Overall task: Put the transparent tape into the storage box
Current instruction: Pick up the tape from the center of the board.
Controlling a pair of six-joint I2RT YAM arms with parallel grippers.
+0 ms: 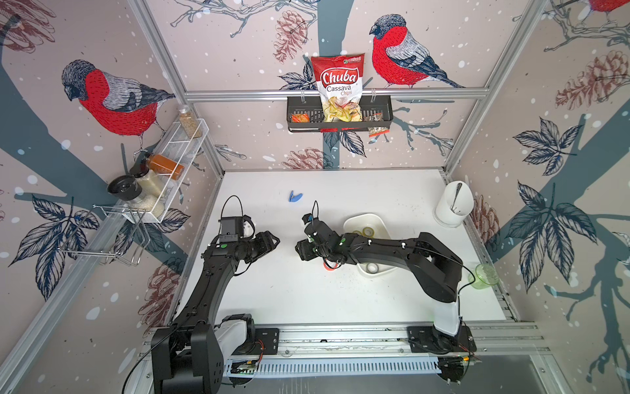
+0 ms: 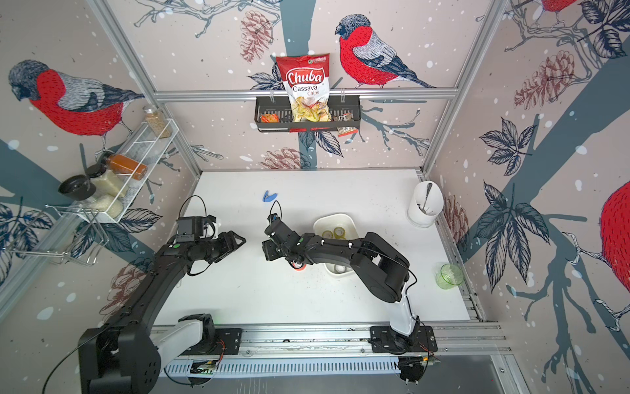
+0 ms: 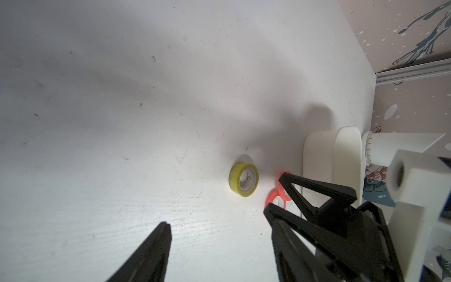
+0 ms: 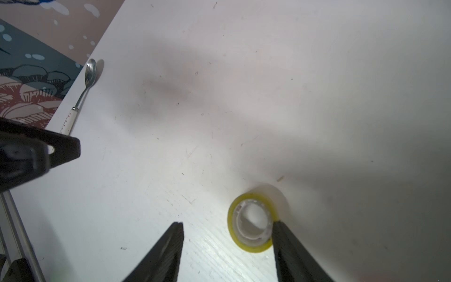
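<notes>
One transparent tape roll (image 4: 253,221) beyond the fingertips (image 4: 170,251) of the right gripper (image 4: 227,223)

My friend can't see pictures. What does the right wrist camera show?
A yellowish clear tape roll sits on the white table beyond the fingertips of the open right gripper. A spoon lies near the table's edge.

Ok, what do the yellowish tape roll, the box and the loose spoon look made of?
Tape: clear glossy film, yellowish where layered, on a white core, likely plastic or card. Box: white matte plastic, judging by its smooth rounded rim. Spoon: shiny metal bowl and neck; white handle, perhaps plastic or ceramic.
</notes>
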